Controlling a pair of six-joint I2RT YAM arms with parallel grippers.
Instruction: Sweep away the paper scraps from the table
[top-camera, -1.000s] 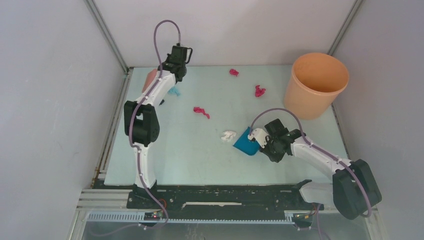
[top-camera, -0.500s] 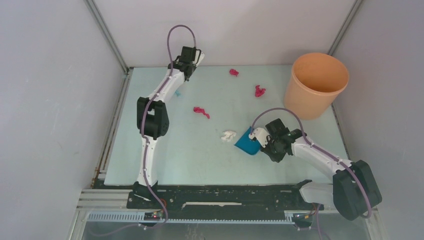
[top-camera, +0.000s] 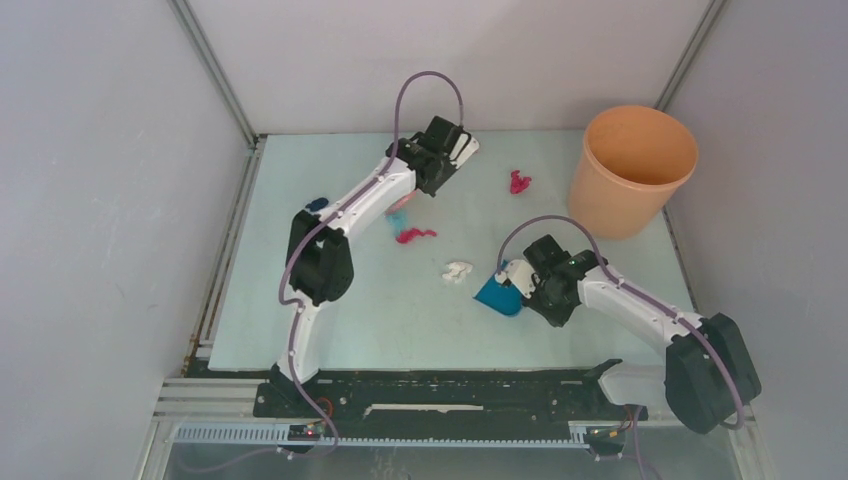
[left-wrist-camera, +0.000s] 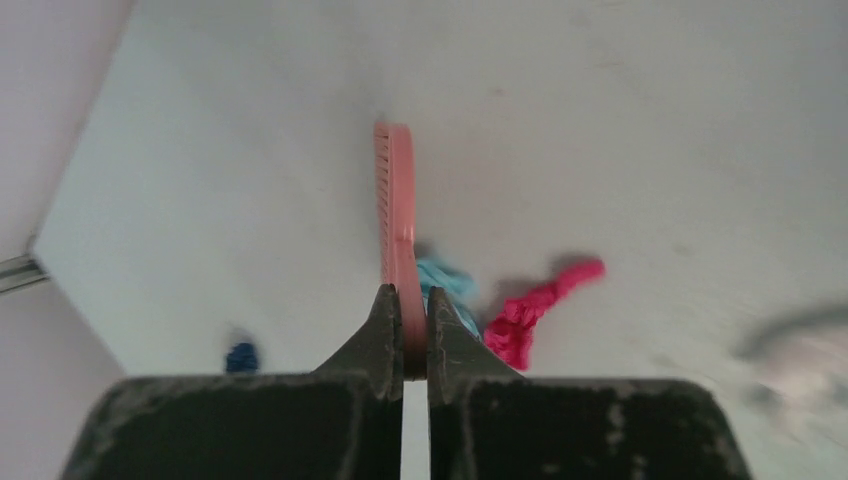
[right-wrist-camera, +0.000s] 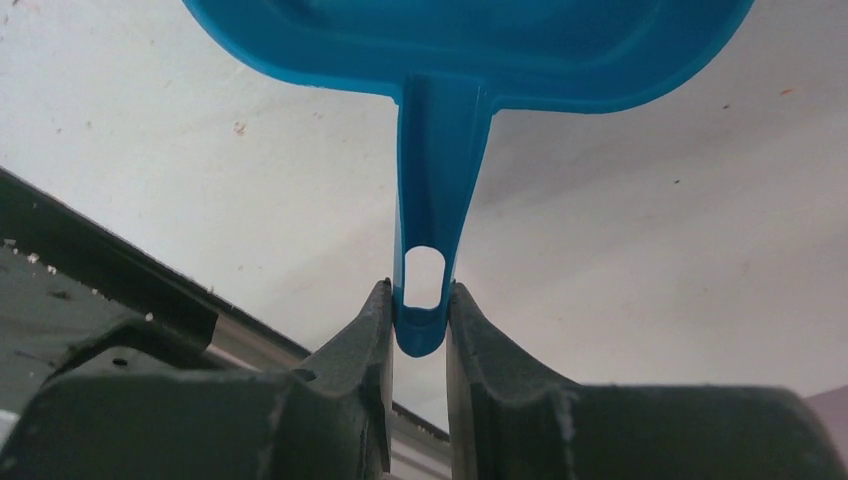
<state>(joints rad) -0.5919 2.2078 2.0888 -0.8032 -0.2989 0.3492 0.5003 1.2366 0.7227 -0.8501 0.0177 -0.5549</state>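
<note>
left gripper (left-wrist-camera: 407, 305) swung right, clamping brush (left-wrist-camera: 398, 200) | right gripper (right-wrist-camera: 420, 295) pinching dustpan (right-wrist-camera: 470, 40) | paper scraps (left-wrist-camera: 525, 310) crumpled, magenta, teal

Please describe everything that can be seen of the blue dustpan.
The blue dustpan looks like smooth, glossy plastic: a shallow rounded pan with a raised rim and a flat tapering handle ending in an oval hanging hole. The right gripper is shut on that end. It is held low over the table, mouth toward a white scrap, apart from it.
</note>
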